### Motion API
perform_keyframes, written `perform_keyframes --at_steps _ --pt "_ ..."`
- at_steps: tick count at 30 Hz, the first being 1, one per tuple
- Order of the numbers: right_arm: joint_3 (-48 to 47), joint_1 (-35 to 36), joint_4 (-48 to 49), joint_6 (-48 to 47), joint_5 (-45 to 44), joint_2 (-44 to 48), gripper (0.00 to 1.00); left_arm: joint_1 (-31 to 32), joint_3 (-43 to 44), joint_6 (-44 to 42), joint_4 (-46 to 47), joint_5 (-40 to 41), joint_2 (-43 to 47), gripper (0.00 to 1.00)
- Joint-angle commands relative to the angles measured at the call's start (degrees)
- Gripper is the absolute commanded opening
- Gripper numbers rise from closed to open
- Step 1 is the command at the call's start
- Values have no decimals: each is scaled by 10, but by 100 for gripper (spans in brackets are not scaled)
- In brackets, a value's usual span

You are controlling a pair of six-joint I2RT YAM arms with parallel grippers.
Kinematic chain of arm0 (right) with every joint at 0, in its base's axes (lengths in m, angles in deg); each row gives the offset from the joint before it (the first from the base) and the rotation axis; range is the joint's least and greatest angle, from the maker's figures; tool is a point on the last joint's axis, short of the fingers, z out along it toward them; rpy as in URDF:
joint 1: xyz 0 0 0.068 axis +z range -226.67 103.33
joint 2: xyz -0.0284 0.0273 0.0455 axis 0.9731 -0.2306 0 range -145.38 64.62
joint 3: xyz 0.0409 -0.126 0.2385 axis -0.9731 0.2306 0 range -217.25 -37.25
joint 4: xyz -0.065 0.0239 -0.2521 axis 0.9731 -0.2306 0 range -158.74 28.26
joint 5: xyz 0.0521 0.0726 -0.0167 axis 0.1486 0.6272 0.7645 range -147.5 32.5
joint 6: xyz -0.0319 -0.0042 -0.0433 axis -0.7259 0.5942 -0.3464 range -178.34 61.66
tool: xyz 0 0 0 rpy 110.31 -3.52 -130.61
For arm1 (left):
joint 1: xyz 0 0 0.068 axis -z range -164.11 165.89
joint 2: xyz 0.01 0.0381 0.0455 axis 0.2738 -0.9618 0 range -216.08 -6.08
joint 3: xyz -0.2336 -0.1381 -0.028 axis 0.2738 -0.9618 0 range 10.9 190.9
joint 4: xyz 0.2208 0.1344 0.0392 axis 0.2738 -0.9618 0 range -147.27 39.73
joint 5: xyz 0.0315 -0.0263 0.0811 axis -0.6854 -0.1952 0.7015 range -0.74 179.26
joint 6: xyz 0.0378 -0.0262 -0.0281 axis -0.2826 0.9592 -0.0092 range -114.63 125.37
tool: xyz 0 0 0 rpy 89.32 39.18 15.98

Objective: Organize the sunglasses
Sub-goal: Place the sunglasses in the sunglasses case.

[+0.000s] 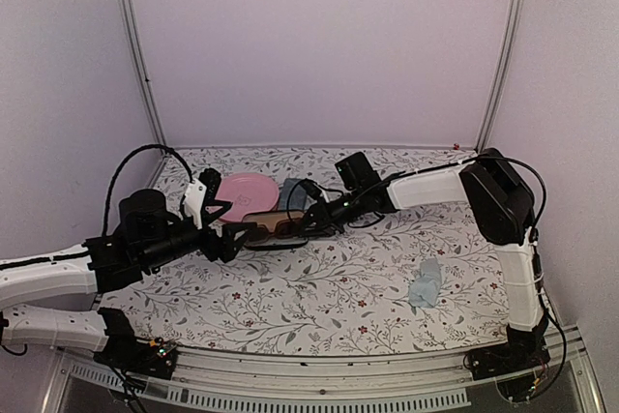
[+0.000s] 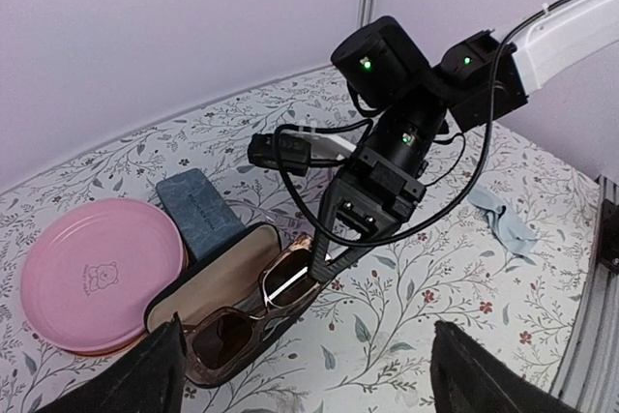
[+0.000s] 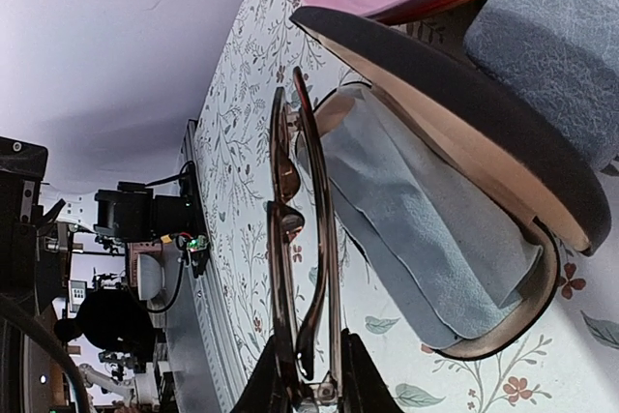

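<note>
Reddish-brown sunglasses (image 2: pixel 253 309) with dark lenses hang over the near rim of the open black oval case (image 2: pixel 193 282) on the desk, long axis left-right. The right gripper (image 2: pixel 324 268) has its jaws clenched on their right end. The left gripper (image 2: pixel 309 384) waits near, jaws released.

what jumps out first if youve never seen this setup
The eye goes first to the right gripper, stretched across the middle of the floral table and clamped on the reddish-brown sunglasses over the open black case. A light blue cloth lies inside that case. Just behind it, a bright pink plate stands out, with a grey-blue case beside it.
</note>
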Motion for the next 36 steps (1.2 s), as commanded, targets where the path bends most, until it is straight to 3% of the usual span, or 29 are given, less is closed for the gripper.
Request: perform_keyframes --at_steps 1,36 --pt "-4 -8 49 23 25 -9 1 -7 -7 2 18 -2 -3 88" --pt "7 -16 68 56 28 -53 2 -8 -8 0 18 -9 -5 87"
